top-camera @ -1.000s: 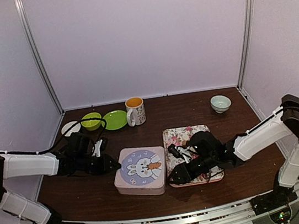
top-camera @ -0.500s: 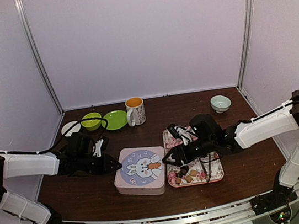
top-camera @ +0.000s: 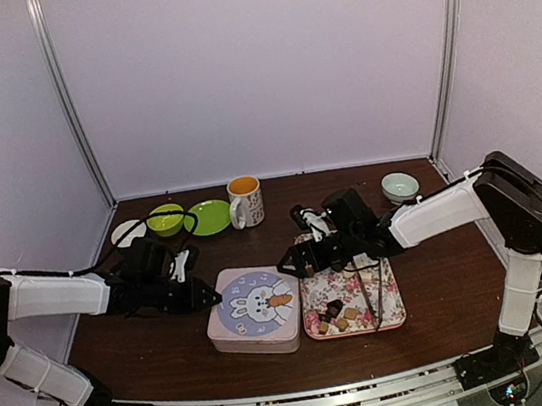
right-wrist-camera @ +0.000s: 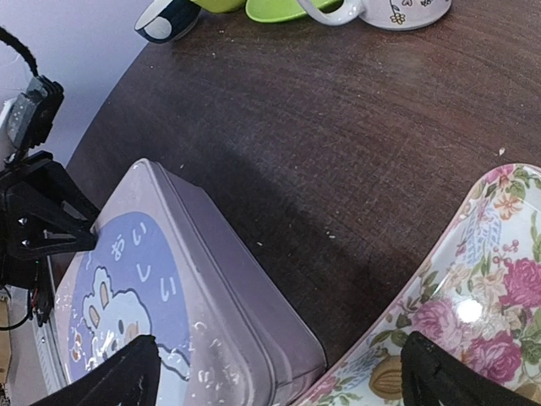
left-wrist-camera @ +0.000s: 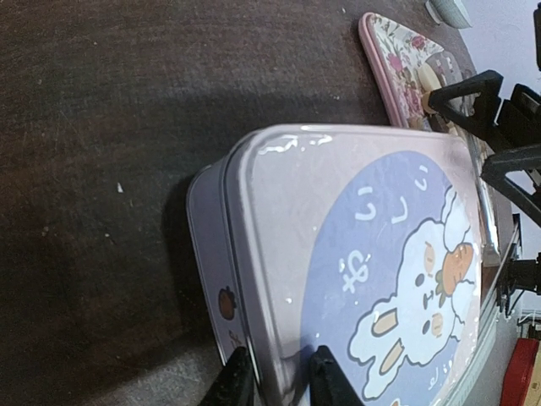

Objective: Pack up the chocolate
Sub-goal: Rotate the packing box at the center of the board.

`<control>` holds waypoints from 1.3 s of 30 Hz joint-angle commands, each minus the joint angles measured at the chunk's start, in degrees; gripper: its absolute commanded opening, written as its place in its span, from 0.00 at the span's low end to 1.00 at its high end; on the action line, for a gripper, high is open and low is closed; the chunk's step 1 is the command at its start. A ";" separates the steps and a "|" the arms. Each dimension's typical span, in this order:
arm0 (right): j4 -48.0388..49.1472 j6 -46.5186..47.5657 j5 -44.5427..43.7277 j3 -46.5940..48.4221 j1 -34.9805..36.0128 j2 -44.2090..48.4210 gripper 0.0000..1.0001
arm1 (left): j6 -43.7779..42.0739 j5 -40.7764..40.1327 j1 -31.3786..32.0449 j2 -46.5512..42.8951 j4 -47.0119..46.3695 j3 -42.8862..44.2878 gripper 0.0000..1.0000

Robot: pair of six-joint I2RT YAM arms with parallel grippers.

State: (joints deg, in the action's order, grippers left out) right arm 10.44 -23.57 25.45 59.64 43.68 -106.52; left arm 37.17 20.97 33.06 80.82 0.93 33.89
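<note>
Overhead, brown and tan chocolate pieces (top-camera: 339, 315) are seen on a pink floral rectangular tray (top-camera: 390, 297), on the near side of the right gripper (top-camera: 295, 264). At the left wrist, a lilac rabbit-printed tin (left-wrist-camera: 363, 254) is pinched at its rim by the left gripper (left-wrist-camera: 275, 385). At the right wrist, the fingers (right-wrist-camera: 110, 381) are seen spread wide.

Soft, even light fills the booth from above. Glare streaks the tin (left-wrist-camera: 363, 254) and tray (right-wrist-camera: 507, 279); a dim shadow hugs the tin.
</note>
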 commanded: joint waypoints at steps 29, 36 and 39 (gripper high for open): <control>-13.84 7.42 13.08 9.71 -0.33 -7.81 0.57 | -1.98 -2.05 0.10 7.45 -1.19 2.73 0.24; -1.91 -3.56 16.03 -1.60 1.29 -1.94 0.52 | -3.36 -1.96 0.08 11.73 -0.64 6.84 0.24; 2.52 -6.53 15.62 -5.85 2.48 1.18 0.51 | -4.43 -3.24 0.01 12.33 0.89 8.73 0.23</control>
State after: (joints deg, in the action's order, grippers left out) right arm 8.82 -23.38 37.10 59.31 42.83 -108.92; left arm 36.01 21.63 32.84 89.97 -1.50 41.25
